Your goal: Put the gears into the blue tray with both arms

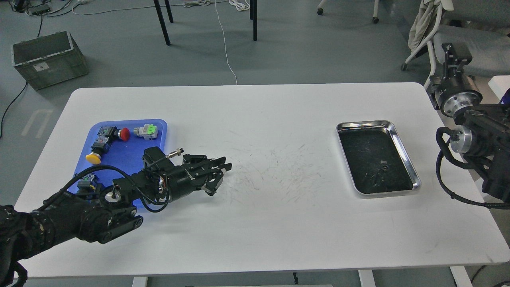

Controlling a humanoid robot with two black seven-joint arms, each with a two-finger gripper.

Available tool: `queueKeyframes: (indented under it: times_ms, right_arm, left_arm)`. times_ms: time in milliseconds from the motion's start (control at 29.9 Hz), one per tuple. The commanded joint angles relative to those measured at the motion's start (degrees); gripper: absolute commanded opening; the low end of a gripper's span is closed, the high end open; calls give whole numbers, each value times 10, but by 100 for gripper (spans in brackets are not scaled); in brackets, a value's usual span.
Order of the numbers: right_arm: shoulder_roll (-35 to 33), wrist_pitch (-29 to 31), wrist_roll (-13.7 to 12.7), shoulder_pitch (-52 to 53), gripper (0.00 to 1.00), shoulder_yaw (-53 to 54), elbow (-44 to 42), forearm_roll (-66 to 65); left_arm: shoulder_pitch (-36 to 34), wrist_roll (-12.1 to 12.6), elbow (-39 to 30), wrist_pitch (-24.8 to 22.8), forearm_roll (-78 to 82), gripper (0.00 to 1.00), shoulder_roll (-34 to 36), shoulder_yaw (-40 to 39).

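The blue tray (127,153) lies at the table's left and holds several push-button switches. My left gripper (218,177) hovers low over the white table just right of the tray's right edge, pointing right. Its dark fingers blur together, so I cannot tell whether they hold anything. One tiny dark gear (383,166) seems to lie on the black lining of the steel tray (402,141). My right arm is folded off the table's right edge, with its gripper (456,51) raised and seen end-on.
Red (124,134), yellow (93,158) and green-capped switches sit in the blue tray, the nearest one partly behind my left arm. A grey crate (48,57) and chair legs stand on the floor beyond the table.
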Motion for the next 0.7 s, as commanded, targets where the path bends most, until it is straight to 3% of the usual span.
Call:
queueKeyframes:
  times_ms: [0, 234, 669]
  right_arm:
    - [0, -1, 0, -2, 94, 0, 0, 0]
    - [1, -1, 0, -2, 94, 0, 1, 0]
    - [0, 0, 0, -2, 94, 0, 4, 0]
  left_arm:
    - [-29, 0, 2, 0, -26, 21, 18, 2]
    - [-61, 0, 19, 0, -52, 21, 58, 2]
    - [-13, 0, 54, 0, -51, 20, 140, 7]
